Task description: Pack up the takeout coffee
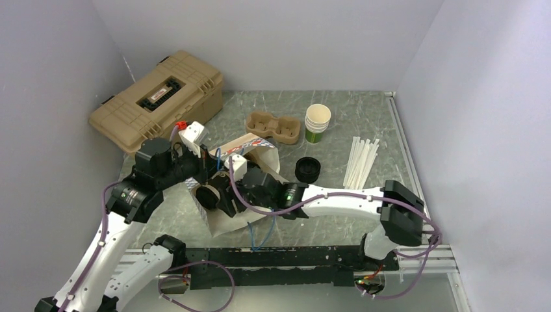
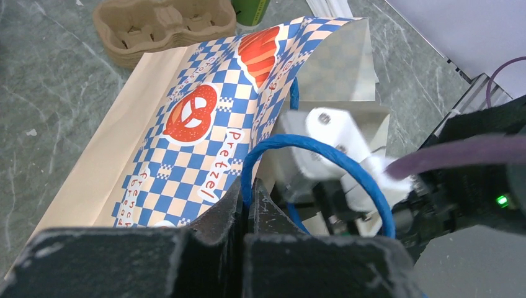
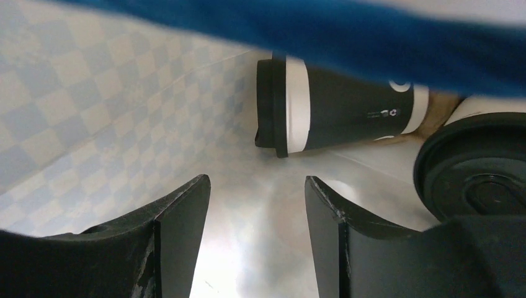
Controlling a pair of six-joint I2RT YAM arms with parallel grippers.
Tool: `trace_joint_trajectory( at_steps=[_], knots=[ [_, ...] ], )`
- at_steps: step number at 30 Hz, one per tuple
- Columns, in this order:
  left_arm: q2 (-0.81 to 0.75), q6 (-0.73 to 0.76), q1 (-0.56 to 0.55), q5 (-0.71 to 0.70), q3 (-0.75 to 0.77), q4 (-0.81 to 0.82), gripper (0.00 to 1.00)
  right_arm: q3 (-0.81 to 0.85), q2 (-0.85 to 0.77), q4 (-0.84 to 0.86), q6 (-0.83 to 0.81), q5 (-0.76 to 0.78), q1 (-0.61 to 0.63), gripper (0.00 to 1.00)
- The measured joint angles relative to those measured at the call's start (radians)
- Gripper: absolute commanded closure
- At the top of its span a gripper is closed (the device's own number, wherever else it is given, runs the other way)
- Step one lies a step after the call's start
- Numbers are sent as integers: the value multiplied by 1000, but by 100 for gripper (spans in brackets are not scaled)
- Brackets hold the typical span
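Observation:
A paper bag (image 1: 255, 147) with blue checks and pretzel prints (image 2: 186, 124) lies on its side on the table. My left gripper (image 2: 249, 189) is shut on its blue cord handle (image 2: 322, 149) and holds the mouth up. My right gripper (image 3: 257, 192) is open and empty, reaching into the bag's mouth (image 1: 217, 195). Inside the bag, a takeout coffee (image 3: 335, 108) lies on its side ahead of the fingers, its black lid (image 3: 273, 105) to the left. A second round black lid (image 3: 477, 177) faces me close beside the right finger.
A tan toolbox (image 1: 159, 97) stands at the back left. A cardboard cup carrier (image 1: 273, 127), a stack of lidless cream cups (image 1: 318, 122), a stack of black lids (image 1: 308, 169) and white straws (image 1: 362, 159) lie behind and right of the bag.

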Motion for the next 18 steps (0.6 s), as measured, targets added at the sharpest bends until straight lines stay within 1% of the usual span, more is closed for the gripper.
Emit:
trace_joint_trajectory(
  at_steps=[4, 18],
  knots=[
    [1, -2, 0, -3, 0, -4, 100, 2, 49, 34, 8, 13, 8, 42],
    [2, -10, 8, -55, 0, -11, 100, 12, 128, 176, 28, 50, 10, 52]
  ],
)
